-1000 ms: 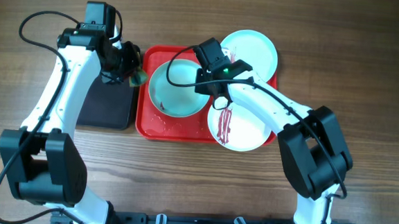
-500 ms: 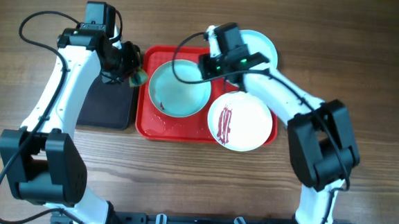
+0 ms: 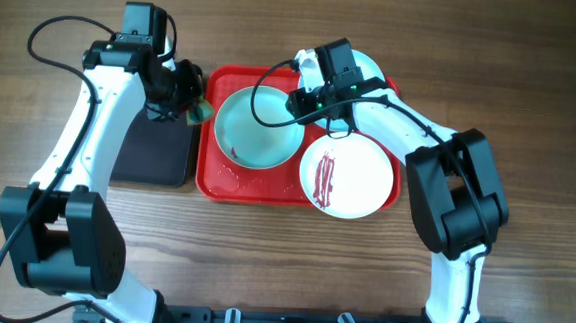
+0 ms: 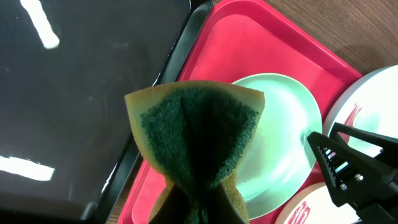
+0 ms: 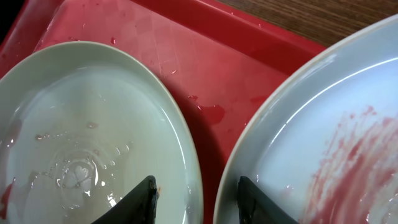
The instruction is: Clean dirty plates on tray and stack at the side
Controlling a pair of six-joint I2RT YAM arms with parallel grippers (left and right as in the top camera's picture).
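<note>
Overhead. Left gripper (image 3: 187, 93) hangs over the tray's (image 3: 217, 182) left rim, clamped tight on a sponge (image 3: 201, 109). Right gripper (image 3: 306, 105) sits at the right rim of the mint plate (image 3: 255, 129), which lies in the tray. The white plate (image 3: 352, 180), streaked red, overhangs the tray's right corner. A third plate (image 3: 379, 67) at the far corner is mostly hidden under the right arm. A black tray (image 3: 153, 153) lies left of the red one.
Risk: the arms work from opposite sides of one plate. If both close in, they could clash.

Left wrist. Sponge (image 4: 199, 130) folded and pinched from below, green face up, hanging above the tray edge. The mint plate (image 4: 280, 137) lies beyond it, the right gripper's black fingers (image 4: 348, 168) at its far rim.
Risk: a sponge push with no steady hold opposite would likely skid the wet plate.

Right wrist. Jaws part open, holding nothing. One fingertip (image 5: 146, 190) is over the mint plate's (image 5: 81, 137) inner slope, the other over the white plate's (image 5: 336, 143) rim. The mint rim and a strip of wet tray lie between them.
Risk: closing here might catch the white rim too and drag or tip that plate. Water beads on the mint plate suggest a slippery rim, so a shallow pinch could slide off.
</note>
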